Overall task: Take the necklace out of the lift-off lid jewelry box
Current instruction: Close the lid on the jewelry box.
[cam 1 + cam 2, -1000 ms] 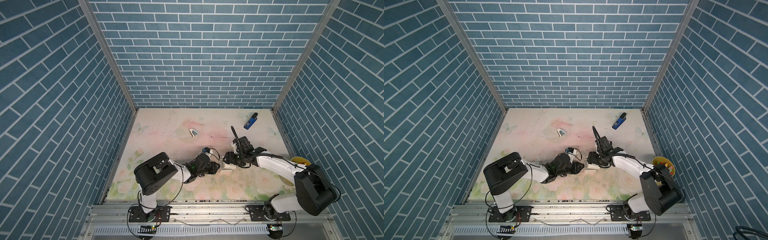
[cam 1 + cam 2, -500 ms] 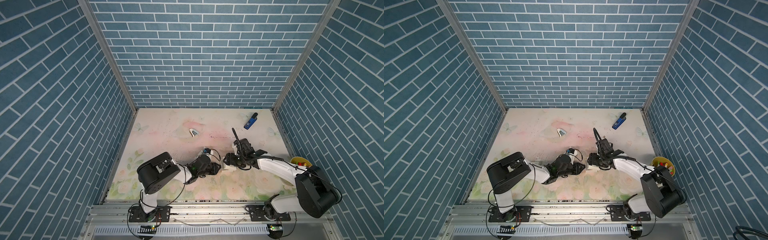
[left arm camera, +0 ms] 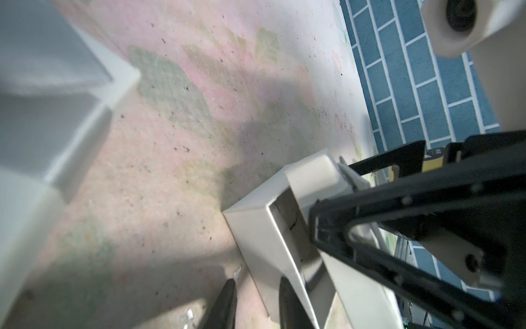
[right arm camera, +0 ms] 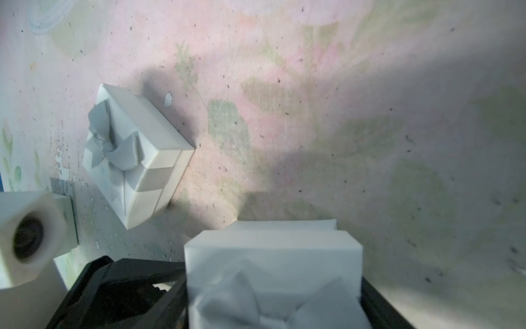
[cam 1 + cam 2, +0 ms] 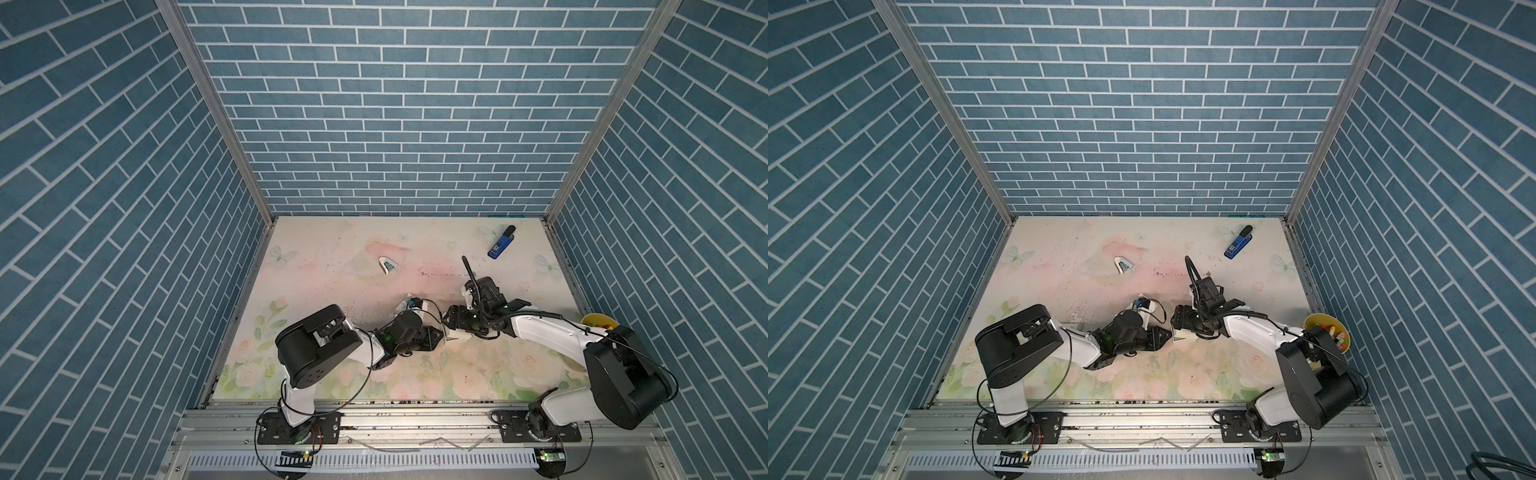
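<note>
- White card lid (image 4: 270, 250), topped with a satin bow, fills the span between the jaws of the right gripper (image 4: 274, 296). They are spread wide and clasp it across its full width. I judge this side grip is chosen so that a lift-off lid can come straight up.
- The left gripper (image 3: 257, 284) has its jaws part open at the outer side of the jewelry box base (image 3: 256, 236). This is most likely in readiness to pin the base down so it does not rise with the lid.
- The box sits at the front-centre of the table (image 5: 332, 257), between the two grippers, which meet nose to nose in both top views.
- A pale foam insert (image 3: 313, 173) shows at the far end of the base. The necklace appears in no view, so I take it to be still inside, hidden by lid and jaws.
- A second gift box (image 4: 133, 153), closed and bowed, lies near on the table, touched by neither gripper. The blue stapler (image 5: 501, 245) and the yellow bowl (image 5: 598, 322) are well apart from the work.
- Against a second ago, the box and both grippers keep the same spot.
- The left arm's bulky black joint has crept slightly toward the middle, and its gripper has pressed a shade closer to the right one.
- Stapler and bowl have not moved.
- The earlier pictures are too small to show any change in the jaws.
</note>
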Controlling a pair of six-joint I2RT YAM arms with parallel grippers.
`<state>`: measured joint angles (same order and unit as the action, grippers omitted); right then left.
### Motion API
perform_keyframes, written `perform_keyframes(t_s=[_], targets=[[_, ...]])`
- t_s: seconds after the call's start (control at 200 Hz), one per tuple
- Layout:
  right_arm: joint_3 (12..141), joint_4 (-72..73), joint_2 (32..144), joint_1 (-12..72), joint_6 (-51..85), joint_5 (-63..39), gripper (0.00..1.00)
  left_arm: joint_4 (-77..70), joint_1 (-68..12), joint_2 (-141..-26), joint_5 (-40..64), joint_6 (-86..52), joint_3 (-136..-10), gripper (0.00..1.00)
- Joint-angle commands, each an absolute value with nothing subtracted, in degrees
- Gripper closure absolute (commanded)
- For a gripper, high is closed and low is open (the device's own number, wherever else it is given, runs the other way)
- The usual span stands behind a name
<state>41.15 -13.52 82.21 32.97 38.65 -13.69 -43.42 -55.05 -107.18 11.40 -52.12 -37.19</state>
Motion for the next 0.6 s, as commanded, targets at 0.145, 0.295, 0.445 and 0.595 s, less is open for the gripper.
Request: perform_keyframes(t_s=[0.145, 0.295, 0.445, 0.595], targets=[[43.81, -14.88, 83.71, 33.49, 36.44, -17.95, 0.18, -43.38, -55.39, -107.60, 10.81, -51.66, -37.89, 0.72], [45.14, -17.05, 83.74, 33.48, 35.19, -17.26, 0.17, -41.99, -55.23, -106.72, 10.63, -50.64, -37.97, 0.72], [47.09, -21.49, 83.34, 33.49, 33.64, -14.64, 0.15, -40.48, -54.86, -105.68, 10.48, -49.84, -37.80, 0.72], [48.38, -24.97, 83.06, 33.26, 32.02, -12.86, 0.14, -39.82, -54.38, -105.51, 11.03, -49.35, -37.71, 0.72]])
